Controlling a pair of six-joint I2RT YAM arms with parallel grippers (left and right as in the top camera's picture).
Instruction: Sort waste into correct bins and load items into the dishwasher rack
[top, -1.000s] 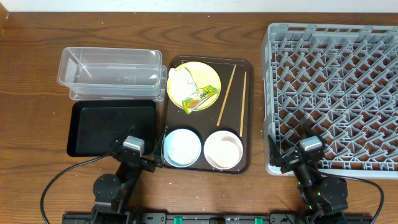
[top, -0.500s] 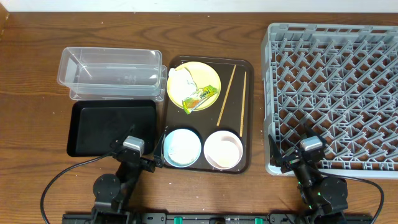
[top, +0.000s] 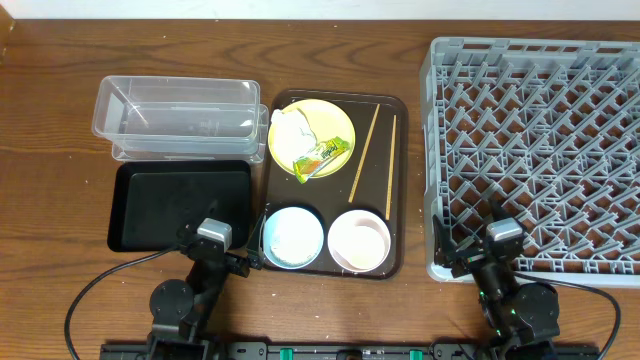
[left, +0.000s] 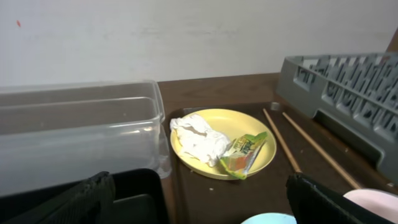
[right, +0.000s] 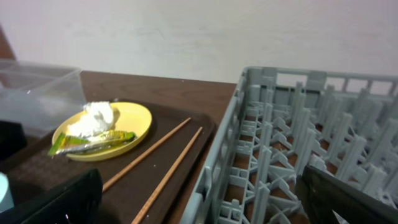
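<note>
On the brown serving tray (top: 335, 268), a yellow plate (top: 335, 125) holds a crumpled white napkin (top: 290, 130) and a green-and-yellow wrapper (top: 322, 157). Two chopsticks (top: 364, 152) lie to its right. A light blue bowl (top: 293, 237) and a pale pink bowl (top: 360, 241) sit at the tray's front. A rice grain (left: 211, 189) lies on the tray. The clear tub (top: 178, 115) and the black tray (top: 178, 205) are on the left, the grey rack (top: 540, 150) on the right. My left gripper (top: 214, 236) and right gripper (top: 497, 243) are well above the table at the front edge, open and empty. No cup shows.
Bare wooden table runs along the back and far left. In the left wrist view the plate (left: 249, 127) lies ahead and the tub (left: 74, 130) to the left. In the right wrist view the rack stands on the right.
</note>
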